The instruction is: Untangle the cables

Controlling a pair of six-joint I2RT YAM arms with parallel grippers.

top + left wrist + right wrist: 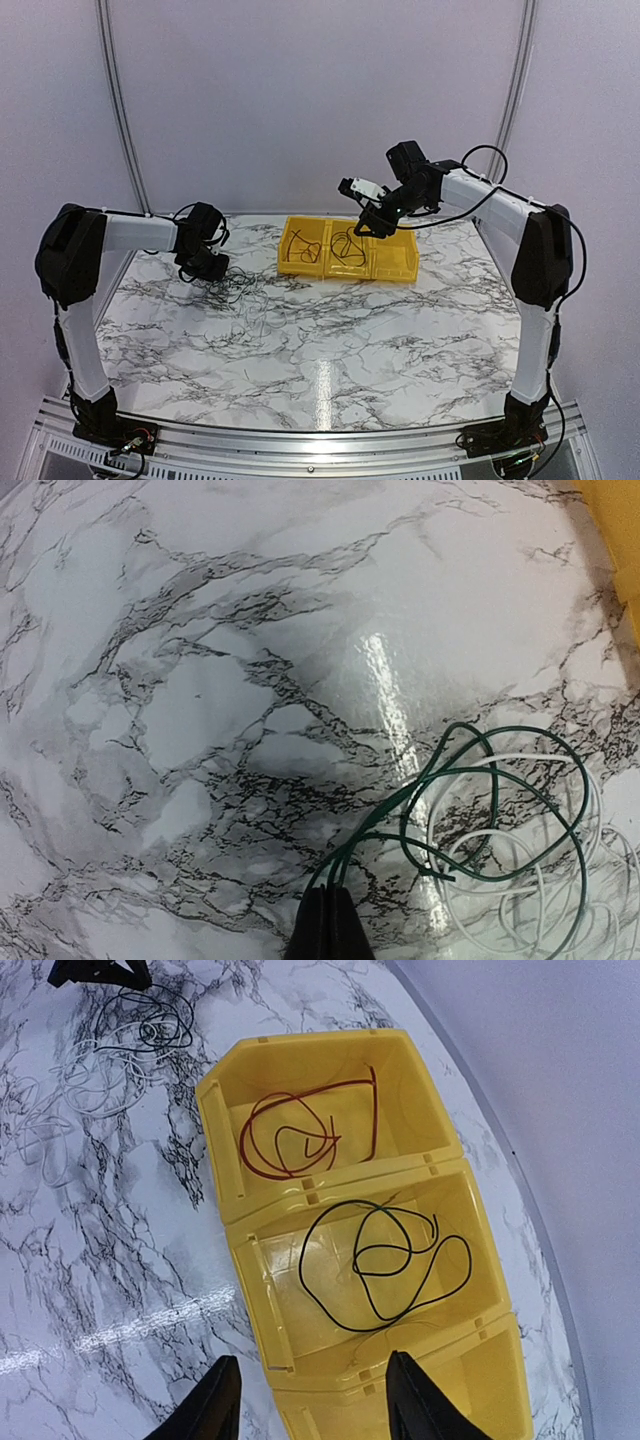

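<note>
My left gripper [330, 902] is shut on the green cable [510, 742], whose strands run out from between the closed fingertips. That cable loops over a white cable [592, 810] on the marble table. In the top view this gripper [207, 266] sits low at the tangle of cables [240, 287]. My right gripper [315, 1405] hangs open and empty above the yellow bins [222, 1150]. One bin holds a coiled red cable [290, 1140]. The middle bin holds a black cable [395, 1260]. The right wrist view also shows the tangle [110, 1060] lying far left of the bins.
The row of yellow bins [345, 273] stands at the back centre of the marble table [330, 340]. The bin nearest my right gripper [372, 222] shows no cable inside. White walls and upright poles close off the back.
</note>
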